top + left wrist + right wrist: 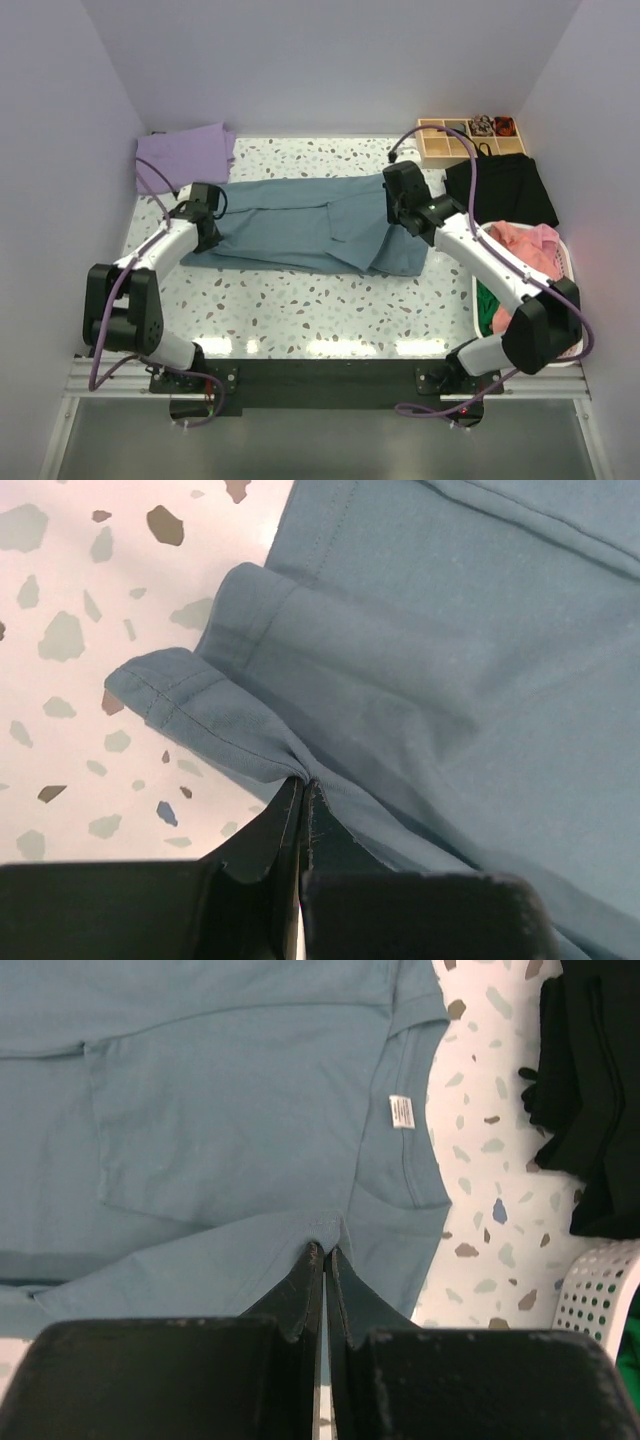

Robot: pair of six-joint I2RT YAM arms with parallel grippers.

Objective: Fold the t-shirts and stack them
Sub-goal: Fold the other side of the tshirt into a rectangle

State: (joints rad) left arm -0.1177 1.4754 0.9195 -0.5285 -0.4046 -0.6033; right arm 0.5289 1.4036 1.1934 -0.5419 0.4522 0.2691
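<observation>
**Top external view: slate-blue t-shirt [310, 225] pinched at both ends**

At far left, the lavender t-shirt [185, 155] lies in the back corner of the table [300, 310]. Just right of it, the left gripper [303, 792] is closed on a fold of hem at the slate-blue shirt's left edge. That shirt lies spread across mid-table. The right gripper [326, 1252] is closed on cloth at its right end, near the white label [401, 1112]. Farther right are a black garment [500, 190] and a white basket [566, 262] holding pink cloth [525, 245].

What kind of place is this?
Probably a robot laundry-folding test cell: lavender walls around a speckled terrazzo tabletop, a slate-blue cloth t-shirt spread there, a white perforated plastic basket of clothes.
</observation>
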